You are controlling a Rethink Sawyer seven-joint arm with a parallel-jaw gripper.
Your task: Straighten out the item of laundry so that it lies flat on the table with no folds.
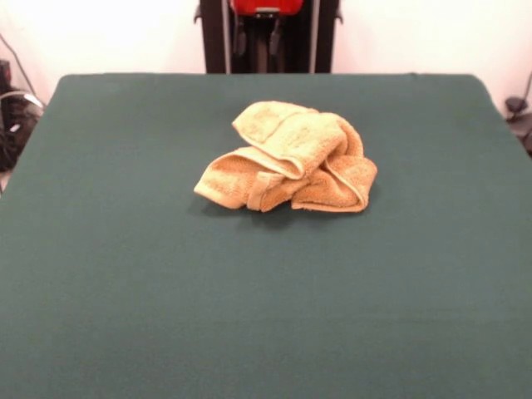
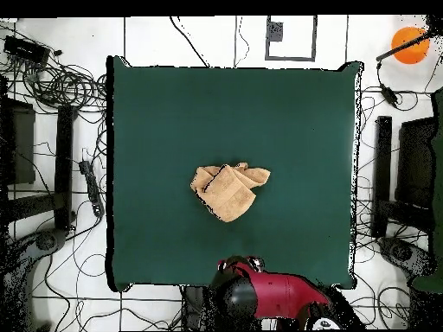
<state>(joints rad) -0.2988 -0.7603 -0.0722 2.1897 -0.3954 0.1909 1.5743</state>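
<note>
The small golden-orange terry-cloth towel (image 1: 287, 158) (image 2: 228, 190) lies bunched up and folded near the middle of the big dark green table (image 1: 125, 274) (image 2: 156, 121). The red and black robot arm (image 2: 268, 296) sits at the table's edge, well apart from the towel. Its gripper is open.

The towel (image 1: 287, 158) lies crumpled on the surface (image 1: 125, 274), near its middle and a little toward the far side in the front view. Its folds overlap one another. The robot's pedestal (image 1: 268, 33) stands behind the far edge, well apart from the towel. In the overhead view, the arm (image 2: 268, 294) sits over the surface's bottom edge.
</note>
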